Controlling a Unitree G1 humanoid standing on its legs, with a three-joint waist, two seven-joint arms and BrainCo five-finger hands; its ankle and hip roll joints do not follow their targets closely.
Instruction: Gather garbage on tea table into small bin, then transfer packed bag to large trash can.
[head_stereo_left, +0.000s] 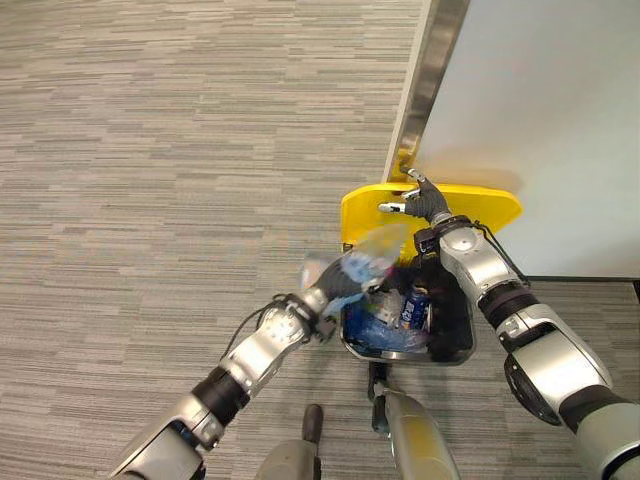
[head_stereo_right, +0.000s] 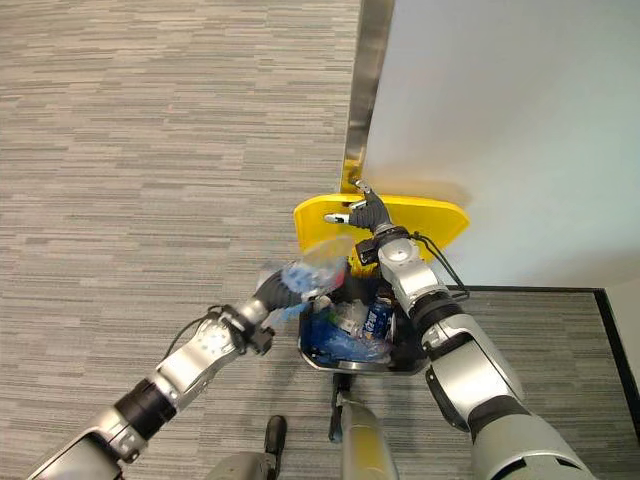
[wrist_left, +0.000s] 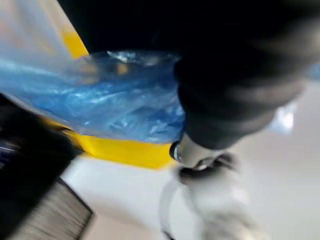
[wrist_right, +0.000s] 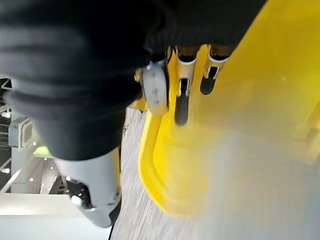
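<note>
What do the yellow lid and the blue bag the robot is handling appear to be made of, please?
The yellow lid, propped open by the right hand, looks like smooth moulded plastic with a slight sheen. The blue bag in the left hand looks like thin translucent plastic film, crinkled and glossy.

The large trash can (head_stereo_left: 450, 335) stands on the floor (head_stereo_left: 150, 150), its raised lid (head_stereo_left: 480, 205) leaning back toward the wall (head_stereo_left: 550, 100) behind it. The right hand (head_stereo_left: 420, 200) rests against the lid's inner face, above the can's opening. Left of it and nearer the robot, the left hand (head_stereo_left: 335, 288) is at the can's left rim, with the packed bag (head_stereo_left: 372, 255) just past it, over the opening. More rubbish (head_stereo_left: 395, 315) lies inside the can below the bag.
</note>
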